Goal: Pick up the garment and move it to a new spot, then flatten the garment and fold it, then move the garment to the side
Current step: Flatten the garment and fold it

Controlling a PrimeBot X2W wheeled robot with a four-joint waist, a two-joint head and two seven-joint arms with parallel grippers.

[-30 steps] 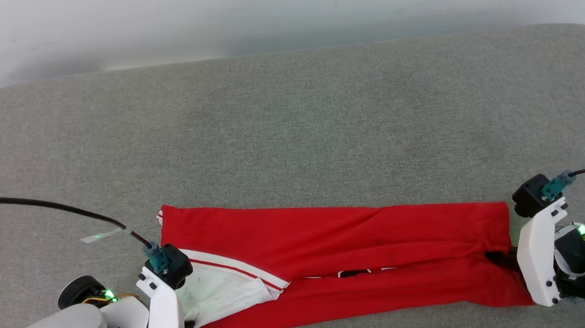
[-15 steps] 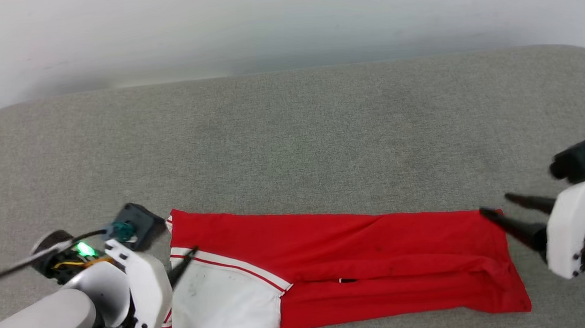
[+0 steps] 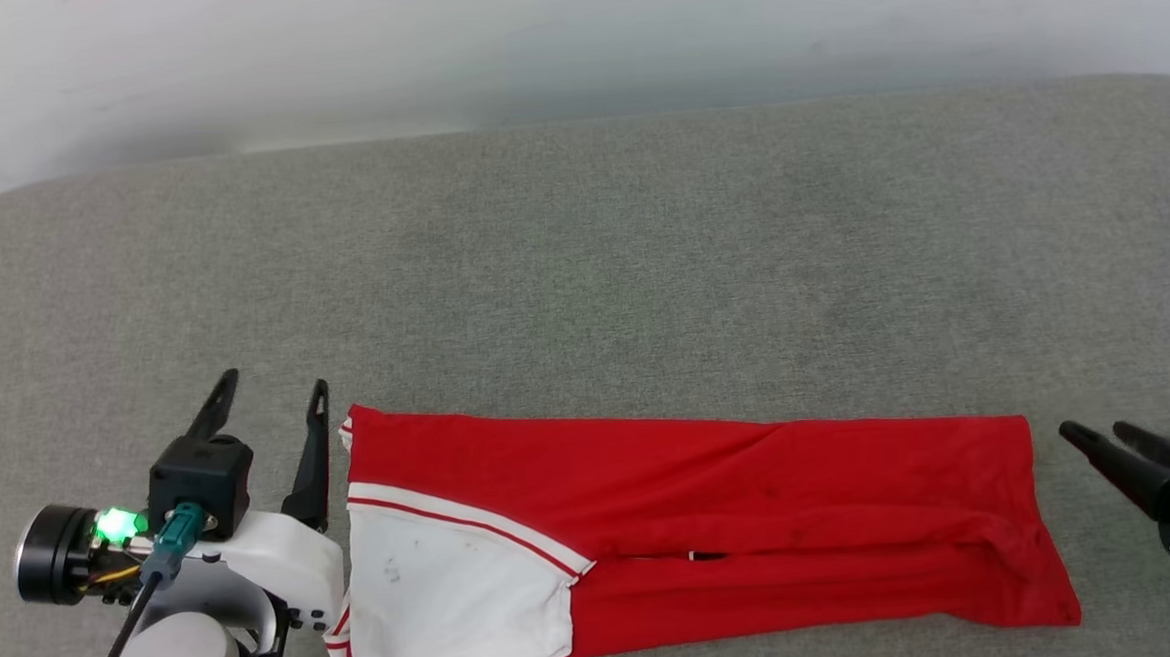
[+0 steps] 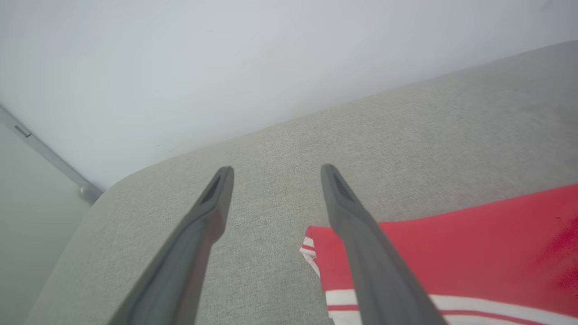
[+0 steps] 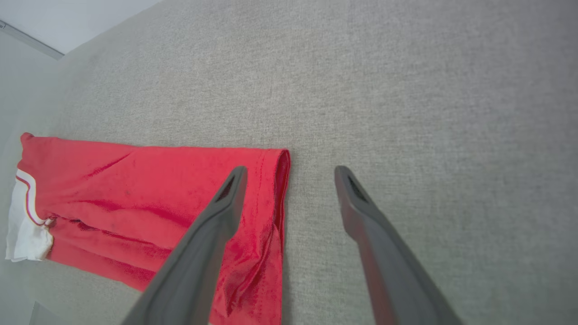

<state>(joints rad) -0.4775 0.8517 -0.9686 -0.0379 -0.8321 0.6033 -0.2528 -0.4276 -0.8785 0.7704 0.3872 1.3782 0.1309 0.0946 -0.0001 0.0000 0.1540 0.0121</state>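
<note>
The garment (image 3: 715,522) lay folded into a long band near the front edge of the grey padded surface (image 3: 582,269), with its white sleeve at the robot's left end and its red hem at the right. The left gripper (image 3: 275,380) stood just beside the sleeve end, its fingers spread wide with nothing between them. From the left wrist, one finger (image 4: 361,243) crossed the jersey's corner (contact could not be judged). The right gripper (image 3: 1093,428) sat just off the hem end, also parted and empty. In its wrist view one finger (image 5: 212,225) overlapped the hem and the other showed over bare upholstery.
</note>
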